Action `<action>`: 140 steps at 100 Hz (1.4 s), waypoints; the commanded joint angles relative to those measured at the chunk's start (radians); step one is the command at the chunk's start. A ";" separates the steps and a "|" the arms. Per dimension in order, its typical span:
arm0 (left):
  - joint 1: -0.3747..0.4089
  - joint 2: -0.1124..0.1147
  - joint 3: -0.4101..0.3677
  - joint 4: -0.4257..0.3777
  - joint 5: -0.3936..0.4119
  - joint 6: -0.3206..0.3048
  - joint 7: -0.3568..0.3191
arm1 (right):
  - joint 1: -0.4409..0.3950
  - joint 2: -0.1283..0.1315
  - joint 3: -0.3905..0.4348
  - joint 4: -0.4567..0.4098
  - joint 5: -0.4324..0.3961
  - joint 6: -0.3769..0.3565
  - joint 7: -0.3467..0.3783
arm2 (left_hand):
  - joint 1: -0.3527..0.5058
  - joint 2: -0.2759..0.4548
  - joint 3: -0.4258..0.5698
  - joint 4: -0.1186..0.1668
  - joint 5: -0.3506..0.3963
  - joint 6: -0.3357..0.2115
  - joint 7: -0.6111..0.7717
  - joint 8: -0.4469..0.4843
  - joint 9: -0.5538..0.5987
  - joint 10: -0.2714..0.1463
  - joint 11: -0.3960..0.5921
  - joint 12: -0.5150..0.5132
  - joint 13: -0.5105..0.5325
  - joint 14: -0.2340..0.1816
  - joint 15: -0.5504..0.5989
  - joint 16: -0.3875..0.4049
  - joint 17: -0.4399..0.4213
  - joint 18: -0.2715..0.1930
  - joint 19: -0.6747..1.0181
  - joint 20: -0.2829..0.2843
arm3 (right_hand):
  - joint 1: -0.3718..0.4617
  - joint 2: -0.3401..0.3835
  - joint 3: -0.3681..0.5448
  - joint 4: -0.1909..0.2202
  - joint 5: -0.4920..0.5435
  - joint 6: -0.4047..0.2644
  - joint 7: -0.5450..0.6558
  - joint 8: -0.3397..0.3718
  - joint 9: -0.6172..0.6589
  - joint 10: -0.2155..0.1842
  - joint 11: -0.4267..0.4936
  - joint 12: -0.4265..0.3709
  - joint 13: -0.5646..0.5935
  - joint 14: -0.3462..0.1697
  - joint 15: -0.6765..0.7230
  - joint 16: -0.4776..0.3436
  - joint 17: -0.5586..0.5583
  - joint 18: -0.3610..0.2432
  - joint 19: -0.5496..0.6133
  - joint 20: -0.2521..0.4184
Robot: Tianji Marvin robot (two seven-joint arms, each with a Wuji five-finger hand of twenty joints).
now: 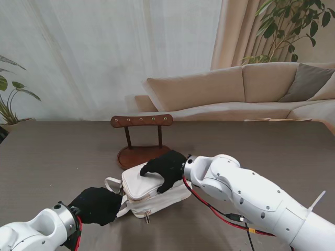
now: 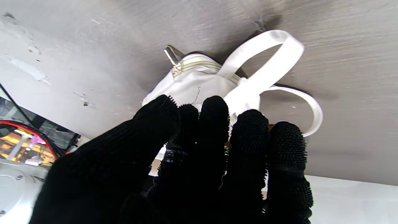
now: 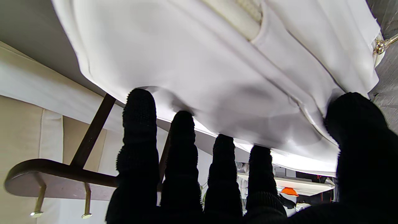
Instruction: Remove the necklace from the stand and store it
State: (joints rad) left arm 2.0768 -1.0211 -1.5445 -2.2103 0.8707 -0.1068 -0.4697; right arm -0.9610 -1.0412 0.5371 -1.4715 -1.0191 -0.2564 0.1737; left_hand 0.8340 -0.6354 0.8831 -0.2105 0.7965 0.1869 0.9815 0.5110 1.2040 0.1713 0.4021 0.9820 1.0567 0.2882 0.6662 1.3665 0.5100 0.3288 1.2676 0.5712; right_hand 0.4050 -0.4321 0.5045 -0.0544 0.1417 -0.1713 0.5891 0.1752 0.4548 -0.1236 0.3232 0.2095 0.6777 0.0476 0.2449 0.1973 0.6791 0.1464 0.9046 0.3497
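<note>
The wooden stand (image 1: 141,137) is standing upright at the middle of the counter (image 1: 52,157), its dark brown crossbar running left to right on two slim posts over a rounded base, small brass-tipped pegs hanging along the bar. No necklace is showing on it in any view. Just near of its base, almost touching it, a small white pouch (image 1: 152,191) is lying on the counter, soft and slightly rumpled, with a cream zipper along its top, a metal zip pull at its near edge and two white strap loops (image 2: 273,59) trailing off its left end.
</note>
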 commanded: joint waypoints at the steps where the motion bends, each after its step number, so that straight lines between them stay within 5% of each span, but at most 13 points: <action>1: 0.002 0.002 0.010 -0.038 -0.012 -0.011 -0.034 | -0.018 0.019 -0.019 0.059 -0.015 0.012 0.050 | 0.031 0.010 -0.009 0.016 0.040 -0.125 0.082 0.008 0.002 -0.009 -0.001 0.009 0.003 0.004 -0.006 -0.006 -0.015 -0.033 0.001 -0.010 | 0.069 0.121 0.018 0.047 0.251 0.060 0.189 0.109 0.158 0.028 0.108 0.053 0.056 0.025 0.017 0.021 -0.468 -0.014 0.036 -0.029; 31: 0.059 -0.005 -0.001 -0.096 0.001 0.004 -0.009 | -0.006 0.017 -0.036 0.066 0.000 0.024 0.057 | 0.033 0.010 -0.010 0.016 0.041 -0.126 0.083 0.006 0.002 -0.007 -0.001 0.009 0.003 0.003 0.000 -0.002 -0.016 -0.035 0.002 -0.009 | 0.073 0.135 0.010 0.047 0.255 0.059 0.188 0.109 0.161 0.031 0.105 0.052 0.059 0.028 0.015 0.023 -0.468 -0.014 0.036 -0.030; 56: 0.004 0.004 0.062 -0.088 -0.021 -0.001 -0.035 | 0.006 0.013 -0.056 0.066 0.014 0.042 0.062 | 0.033 0.012 -0.013 0.017 0.040 -0.124 0.083 0.005 0.003 -0.007 -0.001 0.010 0.001 0.002 0.004 0.000 -0.017 -0.033 0.004 -0.007 | 0.073 0.138 0.004 0.048 0.252 0.059 0.186 0.110 0.157 0.030 0.105 0.053 0.060 0.030 0.014 0.024 -0.468 -0.014 0.035 -0.031; 96: -0.074 0.016 0.146 -0.080 -0.119 -0.004 -0.060 | 0.005 0.012 -0.061 0.065 0.024 0.051 0.068 | 0.036 0.012 -0.016 0.018 0.040 -0.125 0.083 0.006 0.002 -0.007 -0.002 0.010 -0.001 0.004 0.003 0.000 -0.022 -0.033 0.001 -0.005 | 0.070 0.138 0.002 0.050 0.249 0.064 0.186 0.110 0.153 0.032 0.106 0.054 0.058 0.030 0.014 0.026 -0.469 -0.015 0.034 -0.030; 140: -0.067 0.022 0.139 -0.079 -0.264 0.009 -0.082 | 0.009 0.010 -0.070 0.073 0.034 0.056 0.066 | 0.043 0.005 -0.028 0.025 0.058 -0.153 0.064 -0.005 -0.007 -0.010 -0.014 0.017 -0.020 0.012 -0.009 -0.002 -0.055 -0.030 -0.006 0.003 | 0.065 0.137 0.003 0.050 0.243 0.066 0.187 0.111 0.147 0.031 0.108 0.054 0.056 0.030 0.014 0.026 -0.470 -0.015 0.031 -0.030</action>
State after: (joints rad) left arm 1.9976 -0.9956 -1.4163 -2.2477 0.5942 -0.0844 -0.5237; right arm -0.9256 -1.0430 0.4931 -1.4606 -0.9692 -0.2058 0.1938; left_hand 0.8447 -0.6346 0.8662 -0.2104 0.8018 0.2990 0.9641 0.5109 1.2040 0.2554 0.3946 0.9828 1.0546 0.2963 0.6594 1.3665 0.4959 0.3406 1.2676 0.5712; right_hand 0.4044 -0.4181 0.4822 -0.0527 0.1417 -0.1713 0.5891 0.1870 0.4562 -0.1237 0.3227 0.2099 0.7004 0.0583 0.2390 0.2068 0.6791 0.1464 0.9050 0.3494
